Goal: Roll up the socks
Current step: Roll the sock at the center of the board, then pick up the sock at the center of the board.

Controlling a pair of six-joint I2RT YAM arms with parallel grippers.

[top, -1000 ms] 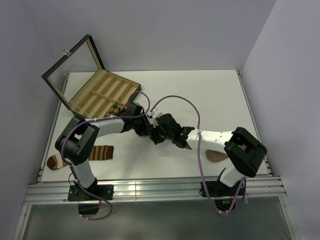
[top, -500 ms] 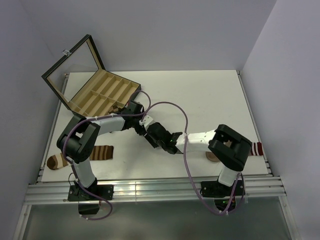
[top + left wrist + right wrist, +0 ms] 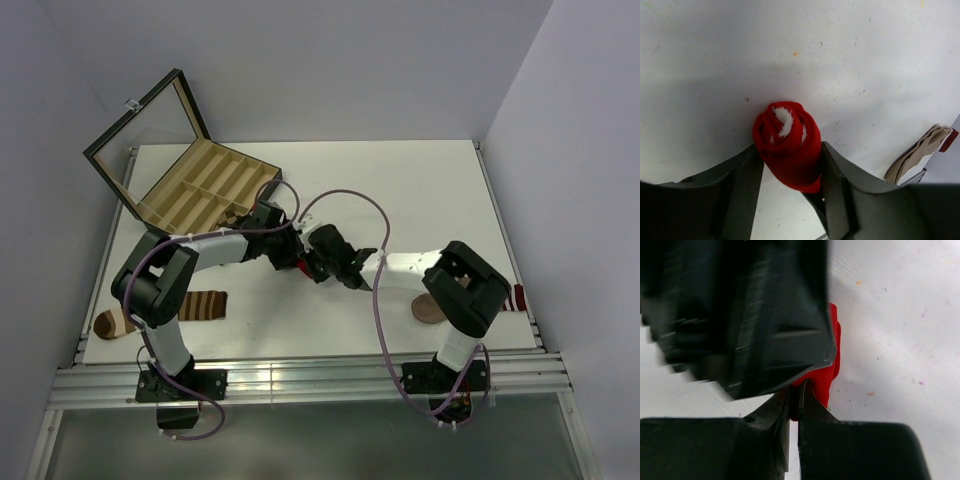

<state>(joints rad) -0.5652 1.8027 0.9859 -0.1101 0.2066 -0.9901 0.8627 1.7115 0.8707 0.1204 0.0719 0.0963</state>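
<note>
So the left gripper [image 3: 791, 150] is opening, with the rolled-up red sock [image 3: 787, 137] loose between its jaws, and the right gripper [image 3: 794, 390] is pinched tight on 1 edge of it.

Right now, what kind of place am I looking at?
Probably a robot test booth: a left arm and a right arm mounted at the edge of a white table, plain walls closing it in, and props such as a rolled red sock and an open divided box.

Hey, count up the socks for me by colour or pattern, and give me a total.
Red sock: 1
Argyle sock: 1
Brown-striped sock: 1
Tan-brown sock: 1
Total: 4
</note>
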